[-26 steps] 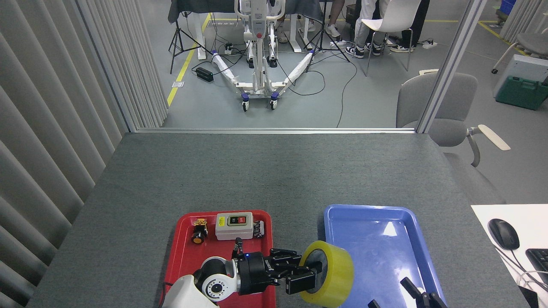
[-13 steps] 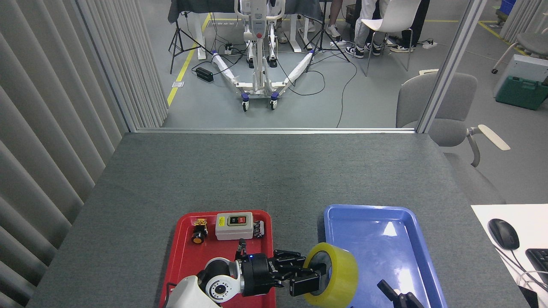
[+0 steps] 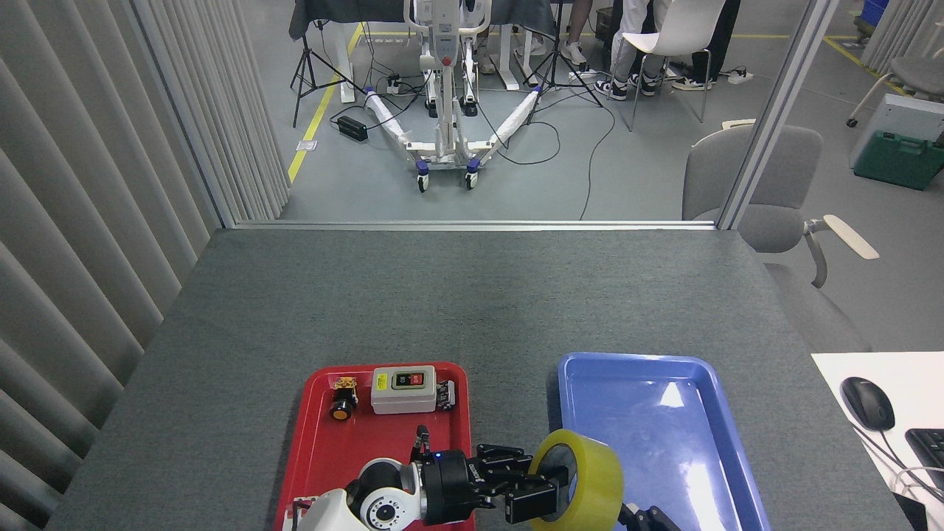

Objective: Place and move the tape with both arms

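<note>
The left end effector pinches the tape, one finger reaching into the core and the others pressed on the yellow outer wall, so the roll hangs on edge with its open face turned toward the left arm. It sits over the near left corner of the blue tray, low in the view, and whether it touches the tray floor cannot be told. The right end effector shows only as a few dark fingertips at the bottom edge just beside the roll; I cannot tell whether it is spread or pressed together.

This looks like a handover or a set-down into the tray. To do it well, the left arm should hold the roll steady and level while the right comes up to the free side, taking the outer wall or the far rim of the core (not the same spot the left fingers occupy). The left grip should let go only once the right one has clearly closed, since a roll on edge is likely to run away across the smooth plastic.

The worktop is a grey, felt-like surface, bare beyond the trays. The red tray to the left carries a grey switch box and small parts. Beyond the worktop's far edge lie an open floor, a wheeled white stand, cables and chairs, with seated people's legs partly visible.
</note>
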`<state>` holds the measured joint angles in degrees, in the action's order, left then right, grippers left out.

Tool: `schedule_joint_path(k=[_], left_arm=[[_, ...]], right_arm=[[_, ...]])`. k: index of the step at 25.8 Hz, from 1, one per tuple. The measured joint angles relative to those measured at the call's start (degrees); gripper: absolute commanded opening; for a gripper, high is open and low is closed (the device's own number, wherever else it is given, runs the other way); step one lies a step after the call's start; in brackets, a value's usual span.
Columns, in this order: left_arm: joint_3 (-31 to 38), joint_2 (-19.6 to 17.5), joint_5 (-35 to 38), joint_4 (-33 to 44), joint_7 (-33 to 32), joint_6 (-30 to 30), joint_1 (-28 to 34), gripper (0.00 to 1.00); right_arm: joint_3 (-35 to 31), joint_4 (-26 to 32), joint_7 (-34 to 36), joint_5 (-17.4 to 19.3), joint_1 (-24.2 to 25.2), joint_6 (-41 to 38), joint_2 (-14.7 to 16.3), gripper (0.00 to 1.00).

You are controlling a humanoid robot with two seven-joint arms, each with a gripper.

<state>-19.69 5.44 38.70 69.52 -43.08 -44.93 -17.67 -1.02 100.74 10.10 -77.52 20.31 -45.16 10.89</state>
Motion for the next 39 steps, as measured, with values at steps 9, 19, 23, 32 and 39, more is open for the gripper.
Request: schedule_joint_path(k=[9, 19, 23, 32, 39], left_arm=[[0.3, 0.5, 0.0, 0.0, 0.3, 3.3, 0.6, 0.17], [1.8, 0.4, -0.4, 2.7, 2.2, 2.5, 3.2, 0.99], [3.2, -0.9, -1.3, 7.9, 8.7, 9.1, 4.9, 0.99], [14.3, -13.2, -2.2, 15.9, 35.2, 23.7, 10.4, 0.99], [20.5, -15.4, 14.9, 20.0, 50.5, 22.9, 17.4, 0.99]], right_arm=[[-0.2, 0.0, -0.1, -0.6, -0.1, -0.1, 0.3, 0.16], [-1.5, -0.2, -0.1, -0.6, -0.1, 0.5, 0.3, 0.1], [-2.0, -0.2, -0.2, -0.5, 0.0, 0.2, 0.3, 0.04], [-4.8, -0.4, -0.1, -0.4, 0.2, 0.1, 0.6, 0.0], [-8.5, -1.5, 0.1, -0.4, -1.5, 0.1, 2.8, 0.0]])
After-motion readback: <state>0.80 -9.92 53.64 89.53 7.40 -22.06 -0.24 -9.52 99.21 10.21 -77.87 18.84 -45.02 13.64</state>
